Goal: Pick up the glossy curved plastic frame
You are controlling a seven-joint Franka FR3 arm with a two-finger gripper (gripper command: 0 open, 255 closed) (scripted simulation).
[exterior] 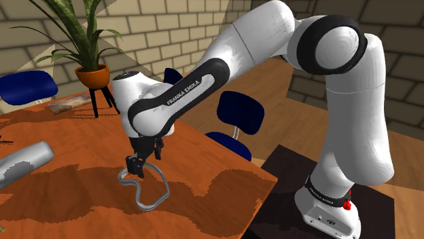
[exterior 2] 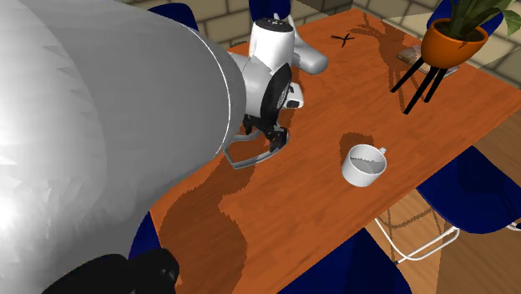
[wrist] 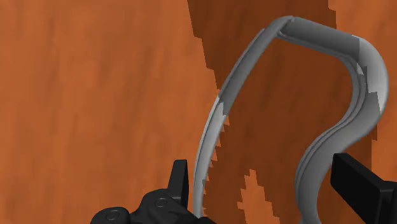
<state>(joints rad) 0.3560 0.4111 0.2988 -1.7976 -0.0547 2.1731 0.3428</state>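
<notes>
On the table [exterior: 217, 187], at 5 o'clock from the pot [exterior: 92, 75] in the shoulder view, the grey frame [exterior: 145, 205] lies flat; the gripper [exterior: 144, 161] hangs low, fingers apart astride both rails, apparently placed to pinch them together.

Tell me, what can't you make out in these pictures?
Wrist view: the grey frame runs off the picture's edge beside the gripper, so its near end is cut off.
Second exterior view: the arm's big white link covers much of the table.
Second exterior view: a small black thing on the table is too small to name.
</notes>
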